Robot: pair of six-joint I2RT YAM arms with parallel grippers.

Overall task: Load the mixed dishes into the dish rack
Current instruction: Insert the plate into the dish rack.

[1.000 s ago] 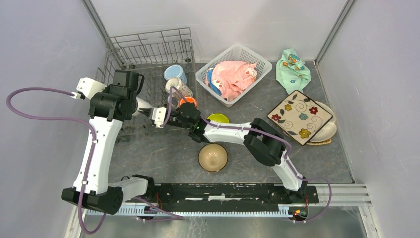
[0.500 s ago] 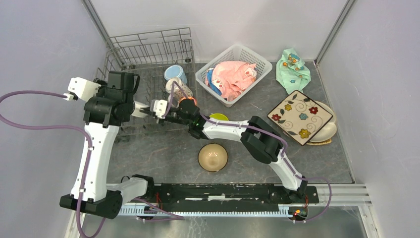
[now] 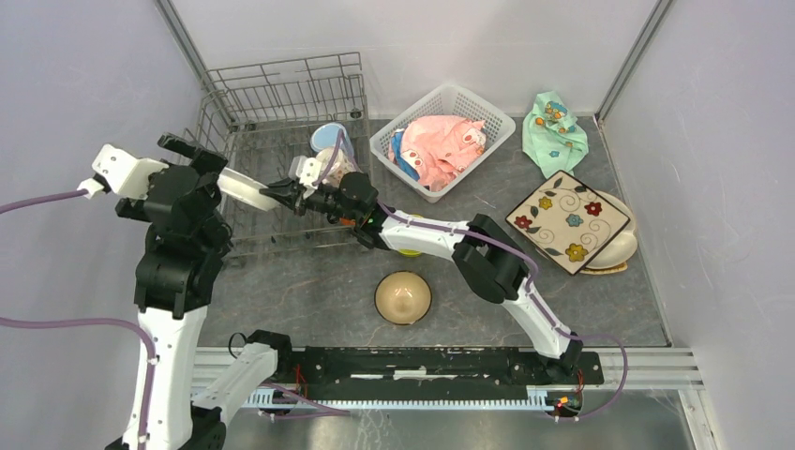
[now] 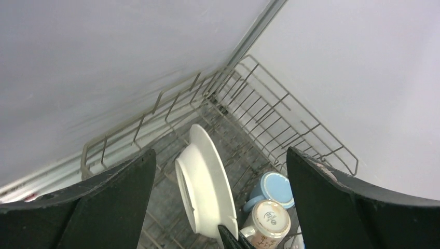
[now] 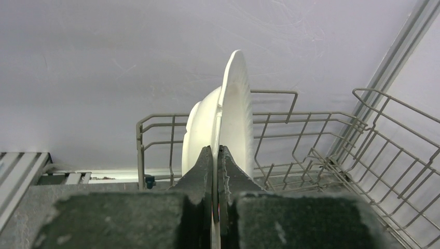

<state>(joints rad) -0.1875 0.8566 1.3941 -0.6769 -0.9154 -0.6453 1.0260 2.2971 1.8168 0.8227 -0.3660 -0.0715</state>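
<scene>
Pinching the rim of a round white plate (image 5: 236, 104), the clenched right tool (image 5: 216, 153) stands it on edge at mid-frame inside the grey wire dish rack (image 5: 321, 129); beyond, the left tool (image 4: 220, 151) gapes wide and empty, its fingers (image 4: 93, 207) framing the plate.

On my screen I see a mottled dark-grey table (image 3: 309, 291) boxed in by plain, pale lavender-grey panels: a back wall (image 3: 422, 37), a left wall (image 3: 75, 84) and a right wall (image 3: 712, 187). The light is even and soft, without hard shadows. Two slanting metal posts (image 3: 183, 42) mark the back corners, and a ribbed aluminium rail (image 3: 647, 366) runs along the near edge
</scene>
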